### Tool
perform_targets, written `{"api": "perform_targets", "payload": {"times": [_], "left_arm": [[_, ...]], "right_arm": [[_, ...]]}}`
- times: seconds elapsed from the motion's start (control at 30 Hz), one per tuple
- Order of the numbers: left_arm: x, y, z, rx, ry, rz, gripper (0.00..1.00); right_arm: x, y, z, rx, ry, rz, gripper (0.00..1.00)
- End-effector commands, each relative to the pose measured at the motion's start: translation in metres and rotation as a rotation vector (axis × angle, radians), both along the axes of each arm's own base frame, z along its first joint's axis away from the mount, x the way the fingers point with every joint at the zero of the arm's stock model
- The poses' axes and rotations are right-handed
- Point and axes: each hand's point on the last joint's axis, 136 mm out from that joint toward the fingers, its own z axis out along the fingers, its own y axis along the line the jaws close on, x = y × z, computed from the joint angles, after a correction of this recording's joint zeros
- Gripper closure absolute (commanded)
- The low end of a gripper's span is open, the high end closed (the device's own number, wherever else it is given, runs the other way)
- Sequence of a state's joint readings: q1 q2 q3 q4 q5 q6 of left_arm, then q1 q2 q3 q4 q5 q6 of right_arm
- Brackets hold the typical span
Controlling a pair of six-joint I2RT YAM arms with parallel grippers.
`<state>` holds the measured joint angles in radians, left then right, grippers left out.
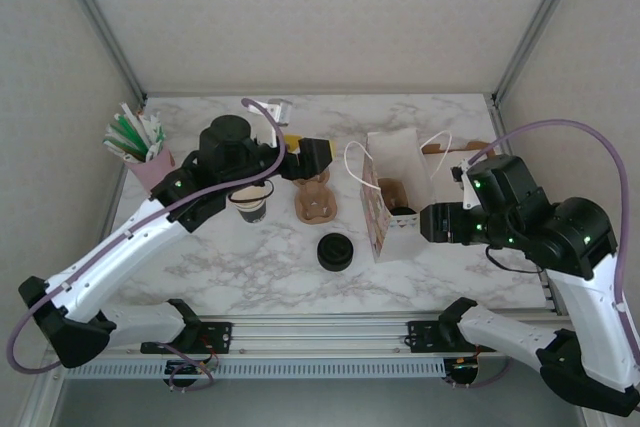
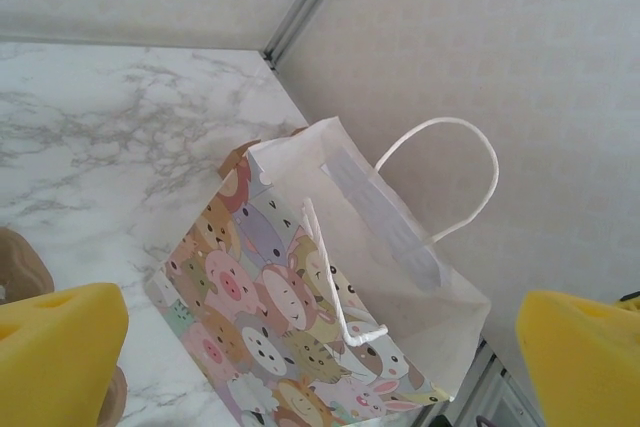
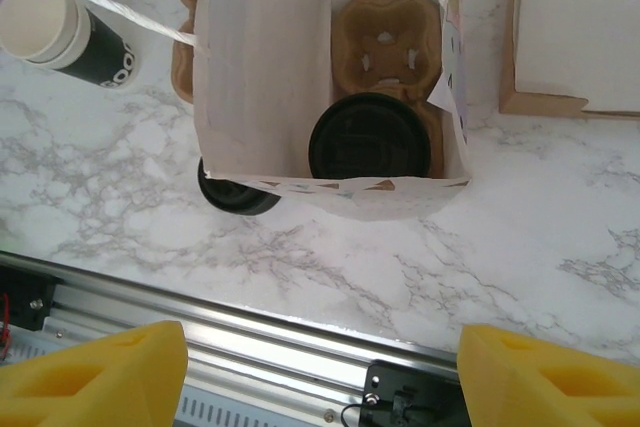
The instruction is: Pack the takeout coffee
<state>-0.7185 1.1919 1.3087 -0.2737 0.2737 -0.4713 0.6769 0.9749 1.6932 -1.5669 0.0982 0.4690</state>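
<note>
The takeout coffee (image 3: 370, 150) is standing inside the paper bag (image 3: 255, 57) with its black lid facing up. It is sitting in one pocket of a cardboard cup carrier (image 3: 385, 42) that is lying on the bag's floor, and the carrier's other pocket is sitting empty behind it. The bag is standing upright on the marble table (image 1: 250, 267) with its mouth gaping open. Its white cord handles are drooping to either side, and its outer face is showing cartoon animals.

The right gripper (image 3: 322, 352) is hanging outside the bag, looking down into it. Its yellow fingers (image 3: 100, 377) are spread wide with nothing between them. The coffee is lying ahead of that gap, roughly in line with it and apart from both fingers. From above, this gripper is sitting just beside the bag's right side.

A loose black lid (image 3: 235, 195) is lying on the table just beside the bag's outer wall. A lidless cup (image 3: 60, 32) is resting further off on that same side. A second cardboard carrier (image 1: 315, 202) is lying between that cup and the bag.

The left gripper (image 2: 322, 337) is hovering over that second carrier, pointing toward the bag, with its fingers gaping wide and gripping nothing. A pink holder (image 1: 145, 162) full of sticks is standing at the table's far left.
</note>
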Motion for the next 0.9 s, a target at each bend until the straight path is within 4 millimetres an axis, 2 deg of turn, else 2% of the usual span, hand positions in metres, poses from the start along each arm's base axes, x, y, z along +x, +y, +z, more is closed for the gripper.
{"api": "perform_targets", "payload": {"times": [0.0,0.27,0.57,0.87], "left_arm": [[-0.009,0.012,0.016,-0.039,-0.043,0.029,0.0],[-0.019,0.032,0.018,-0.071,-0.064,0.081,0.0],[-0.018,0.033,0.007,-0.068,-0.031,0.095,0.0],[-0.012,0.031,0.005,-0.063,-0.017,0.106,0.0]], "right_arm": [[-0.007,0.002,0.006,0.063,-0.022,0.013,0.27],[-0.016,-0.002,0.007,0.107,-0.05,0.009,0.24],[-0.02,-0.005,0.004,0.113,-0.05,0.012,0.21],[-0.016,-0.001,0.006,0.114,-0.053,0.018,0.2]]}}
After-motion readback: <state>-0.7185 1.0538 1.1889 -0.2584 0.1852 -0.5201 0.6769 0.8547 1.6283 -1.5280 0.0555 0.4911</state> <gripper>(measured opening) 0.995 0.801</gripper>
